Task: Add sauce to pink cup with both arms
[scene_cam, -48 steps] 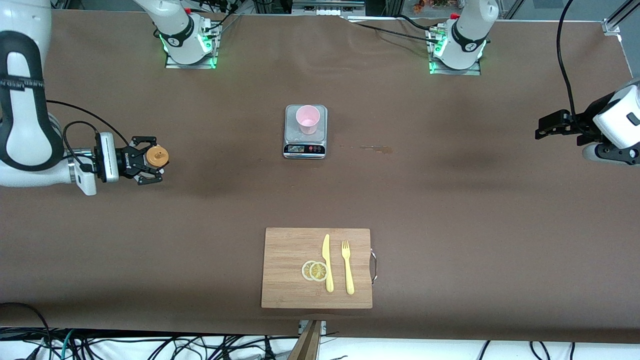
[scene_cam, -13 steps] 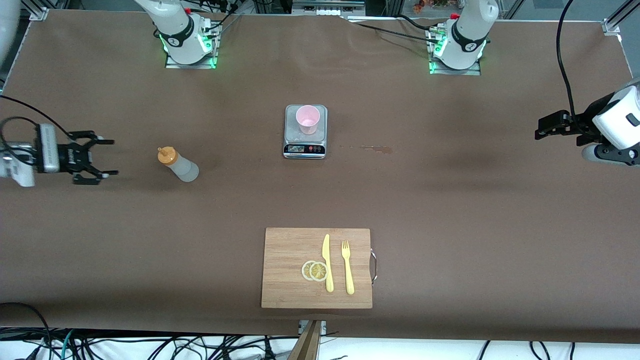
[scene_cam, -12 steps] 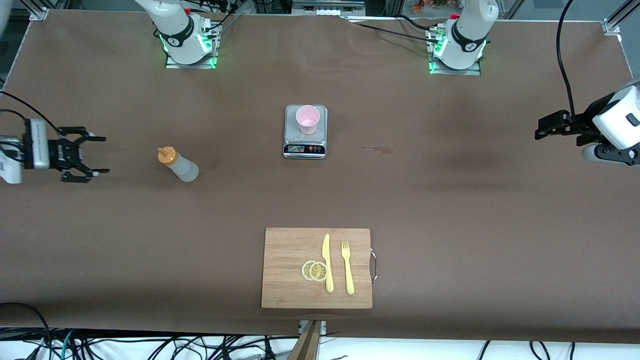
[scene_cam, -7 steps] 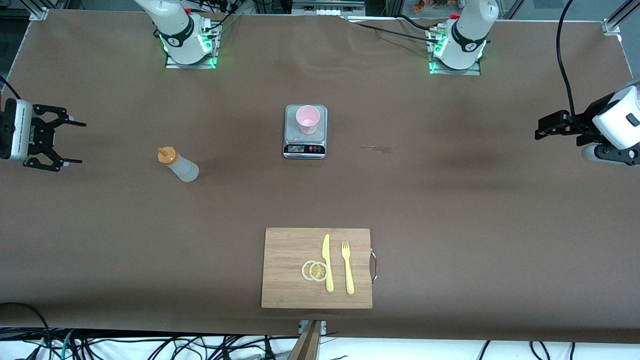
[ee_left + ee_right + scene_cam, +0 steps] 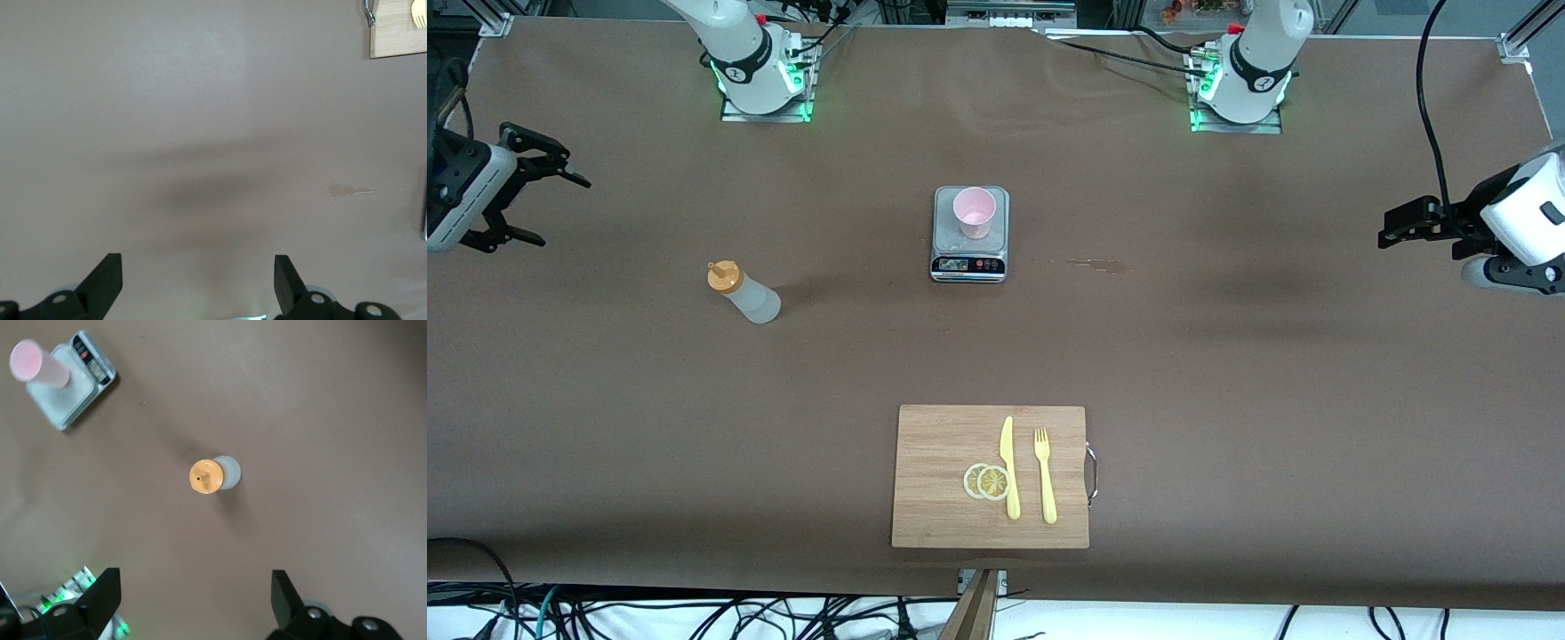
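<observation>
The sauce bottle (image 5: pixel 743 293), whitish with an orange cap, stands upright on the table toward the right arm's end; it also shows in the right wrist view (image 5: pixel 212 475). The pink cup (image 5: pixel 974 212) stands on a small grey scale (image 5: pixel 969 260) mid-table, and both show in the right wrist view, the cup (image 5: pixel 37 365) on the scale (image 5: pixel 90 377). My right gripper (image 5: pixel 560 212) is open and empty, up over the table's edge at the right arm's end, well apart from the bottle (image 5: pixel 193 583). My left gripper (image 5: pixel 1385 229) is open and empty, waiting over the left arm's end (image 5: pixel 197 267).
A wooden cutting board (image 5: pixel 943 444) with a yellow knife (image 5: pixel 1009 467), a fork (image 5: pixel 1044 476) and lemon slices (image 5: pixel 987 481) lies near the front camera's edge. A small stain (image 5: pixel 1094 263) marks the table beside the scale.
My right gripper has let go of the bottle, left it standing on the table, and drawn back and up toward the right arm's end. The left arm has not moved.
</observation>
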Motion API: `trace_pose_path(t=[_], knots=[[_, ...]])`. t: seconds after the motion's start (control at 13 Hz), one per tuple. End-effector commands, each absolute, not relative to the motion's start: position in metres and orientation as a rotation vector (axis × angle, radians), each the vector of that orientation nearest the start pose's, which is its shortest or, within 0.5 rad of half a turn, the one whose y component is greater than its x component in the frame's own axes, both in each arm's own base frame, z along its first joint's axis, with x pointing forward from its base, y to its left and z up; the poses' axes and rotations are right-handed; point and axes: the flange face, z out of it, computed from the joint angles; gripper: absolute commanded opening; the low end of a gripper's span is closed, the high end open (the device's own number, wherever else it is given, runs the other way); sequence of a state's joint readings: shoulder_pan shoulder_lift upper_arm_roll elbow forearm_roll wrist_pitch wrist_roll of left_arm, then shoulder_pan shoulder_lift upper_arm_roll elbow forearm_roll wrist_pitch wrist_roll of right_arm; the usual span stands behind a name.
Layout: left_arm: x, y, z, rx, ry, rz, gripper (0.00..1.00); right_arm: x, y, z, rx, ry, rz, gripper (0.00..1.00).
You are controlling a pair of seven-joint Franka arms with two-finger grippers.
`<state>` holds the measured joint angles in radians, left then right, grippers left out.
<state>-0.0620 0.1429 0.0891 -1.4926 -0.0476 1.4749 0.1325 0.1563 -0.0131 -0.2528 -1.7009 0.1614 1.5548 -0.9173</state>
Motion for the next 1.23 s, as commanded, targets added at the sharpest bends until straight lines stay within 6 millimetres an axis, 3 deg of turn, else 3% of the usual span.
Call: trace_pose_path(t=[0.0,0.15,0.46,1.15], knots=[[0.587,0.008,0.577,-3.172,0.195,0.255,1.0,0.533,-0.019,0.579,-2.86,-0.915,0.087,1.0],[0.587,0.008,0.577,-3.172,0.197,0.257,1.0,0.528,-0.001,0.591,-2.965,-0.745,0.099,1.0],[0.587,0.008,0.577,-3.172,0.197,0.255,1.0,0.523,0.026,0.615,-3.043,-0.598,0.123,1.0],[0.587,0.007,0.577,-3.172,0.197,0.255,1.0,0.522,0.028,0.635,-3.132,-0.544,0.152,1.0]])
